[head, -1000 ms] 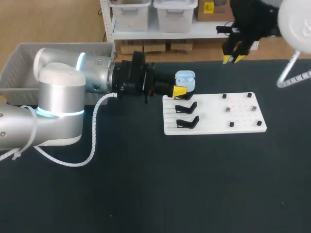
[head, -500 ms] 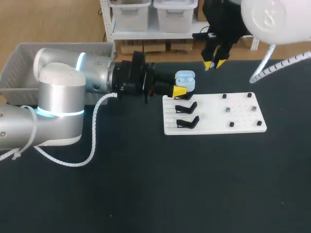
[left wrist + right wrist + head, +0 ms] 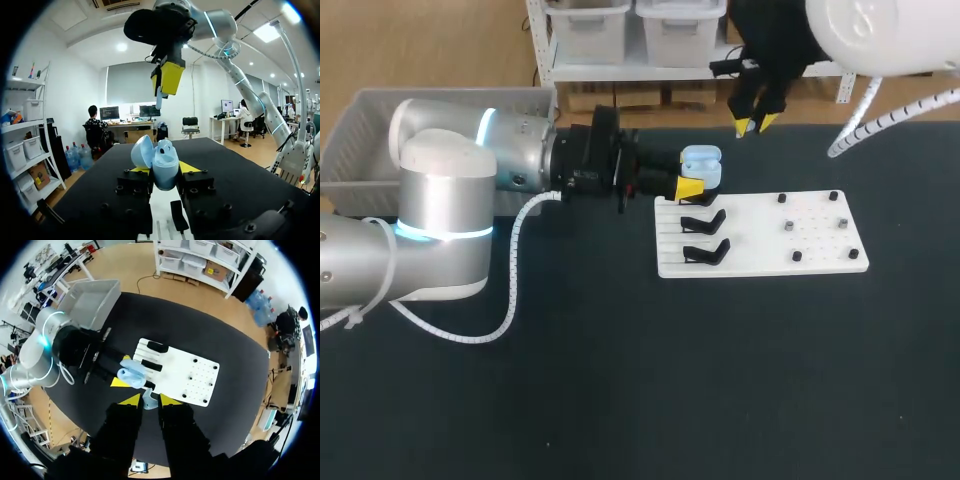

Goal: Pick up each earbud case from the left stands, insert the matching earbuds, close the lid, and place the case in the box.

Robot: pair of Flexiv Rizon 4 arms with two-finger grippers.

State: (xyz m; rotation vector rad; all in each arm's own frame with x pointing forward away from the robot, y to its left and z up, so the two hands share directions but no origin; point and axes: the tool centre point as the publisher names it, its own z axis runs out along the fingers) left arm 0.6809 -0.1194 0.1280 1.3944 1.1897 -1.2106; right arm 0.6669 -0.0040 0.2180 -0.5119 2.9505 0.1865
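earbud case (image 3: 165,165), pale blue with its lid swung open, stands upright in the left gripper (image 3: 691,177), the yellow tips pressed on it from both sides. it is at the far corner of the white board (image 3: 760,262), on the side where three black stands (image 3: 704,222) lie one behind the other. small dark pegs (image 3: 787,227) dot the board's other half. the right gripper (image 3: 754,124) hangs high over the table's far edge, a little beyond the case, its jaws narrow and pinching a small pale earbud (image 3: 149,400). the grey box (image 3: 360,130) sits at the table's left, behind the left arm.
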